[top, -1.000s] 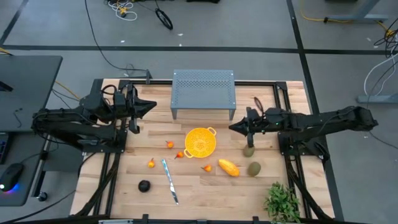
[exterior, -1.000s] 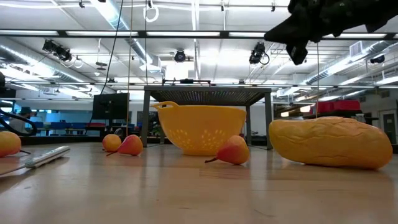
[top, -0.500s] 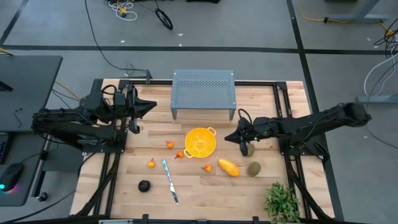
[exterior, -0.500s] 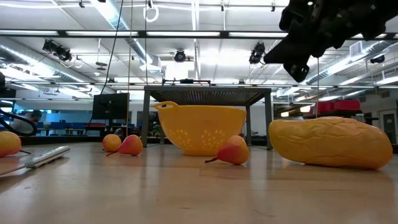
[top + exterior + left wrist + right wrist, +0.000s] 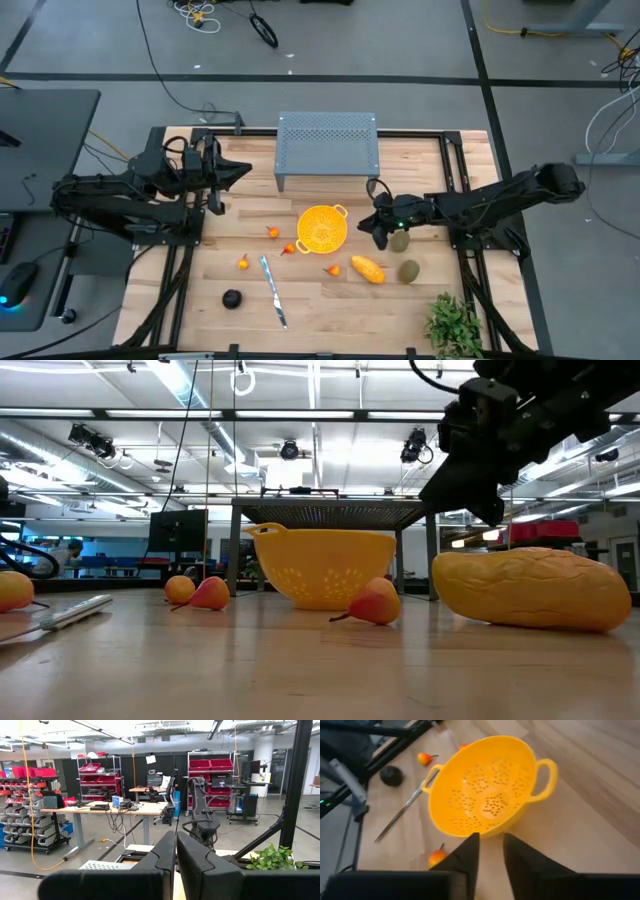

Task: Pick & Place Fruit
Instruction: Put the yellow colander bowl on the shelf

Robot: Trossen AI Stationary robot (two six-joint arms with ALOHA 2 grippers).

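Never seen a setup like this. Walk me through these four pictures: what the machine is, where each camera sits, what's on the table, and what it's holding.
It is a robot with two dark arms at a wooden table.

One camera looks straight down, one sits at table height, and one rides on each wrist.

On the table lie a yellow colander, a grey perforated stand, a knife, a plant and fruit: small orange-red pieces, a yellow-orange oblong, two green ovals and a dark round one.

The right hand hangs beside the colander, fingers slightly apart, holding nothing. The left hand waits at the table's far left side, shut and empty.
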